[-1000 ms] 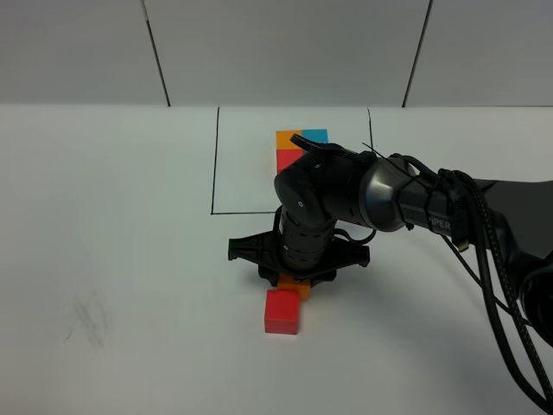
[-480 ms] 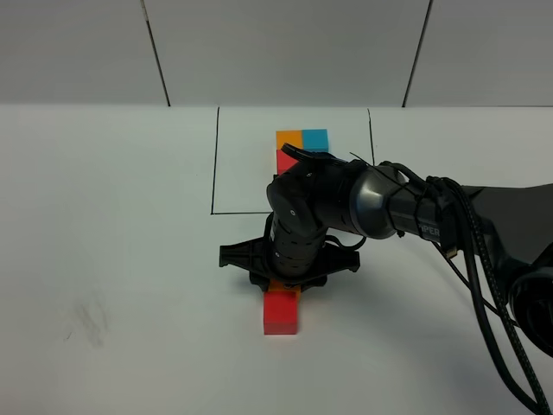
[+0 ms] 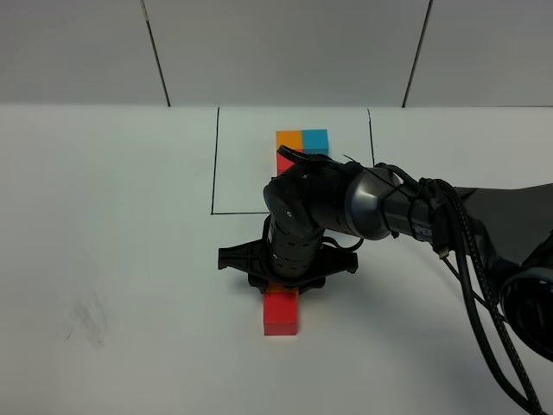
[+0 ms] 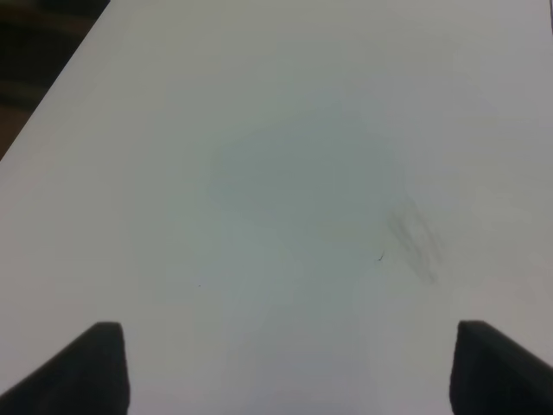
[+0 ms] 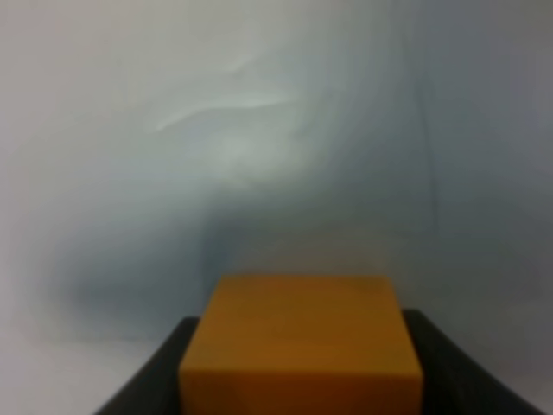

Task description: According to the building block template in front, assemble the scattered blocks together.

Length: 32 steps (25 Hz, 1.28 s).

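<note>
From above we see only a sliver of the orange block (image 3: 278, 286), since the right arm (image 3: 346, 207) covers the rest and part of the template's red cube (image 3: 282, 162). The right wrist view is blurred, and its edge cuts off that block and the right claw (image 5: 302, 380) around it. Of the left claw (image 4: 294, 354) only two dark tips show.

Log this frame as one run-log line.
right claw: shut on orange block | orange block: at red block far side | left claw: open, empty | template: partly hidden
</note>
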Motion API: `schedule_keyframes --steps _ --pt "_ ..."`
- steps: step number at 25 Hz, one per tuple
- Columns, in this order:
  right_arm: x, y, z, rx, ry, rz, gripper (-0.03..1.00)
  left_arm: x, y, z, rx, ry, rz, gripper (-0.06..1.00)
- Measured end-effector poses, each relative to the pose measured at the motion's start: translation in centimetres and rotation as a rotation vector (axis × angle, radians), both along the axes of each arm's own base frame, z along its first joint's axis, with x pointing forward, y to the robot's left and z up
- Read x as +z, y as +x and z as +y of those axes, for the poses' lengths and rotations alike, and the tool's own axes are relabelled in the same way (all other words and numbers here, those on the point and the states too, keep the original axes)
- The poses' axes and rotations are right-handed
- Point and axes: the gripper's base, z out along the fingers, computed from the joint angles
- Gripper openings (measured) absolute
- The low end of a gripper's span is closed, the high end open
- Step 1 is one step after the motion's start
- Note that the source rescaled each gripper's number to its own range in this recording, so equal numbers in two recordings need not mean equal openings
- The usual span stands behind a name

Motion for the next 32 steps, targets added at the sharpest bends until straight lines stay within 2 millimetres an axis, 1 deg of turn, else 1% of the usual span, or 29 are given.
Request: schedule_keyframes --steps 19,22,26,30,32 --pt "-0.17 -0.1 -0.09 0.007 -0.018 0.018 0.47 0.0 0.0 0.0 0.0 0.0 0.0 0.82" --pt "-0.29 -0.15 -0.13 0.011 -0.025 0.025 0.49 0.0 0.0 0.0 0.0 0.0 0.0 0.82" --pt "-0.41 -0.31 -0.27 0.023 -0.042 0.041 0.58 0.01 0.0 0.0 0.0 0.0 -0.001 0.82" --pt "-0.17 -0.36 -0.41 0.034 -0.054 0.039 0.7 0.01 0.0 0.0 0.0 0.0 -0.001 0.82" --pt "-0.08 -0.36 -0.55 0.045 -0.069 0.037 0.79 0.01 0.0 0.0 0.0 0.0 -0.001 0.82"
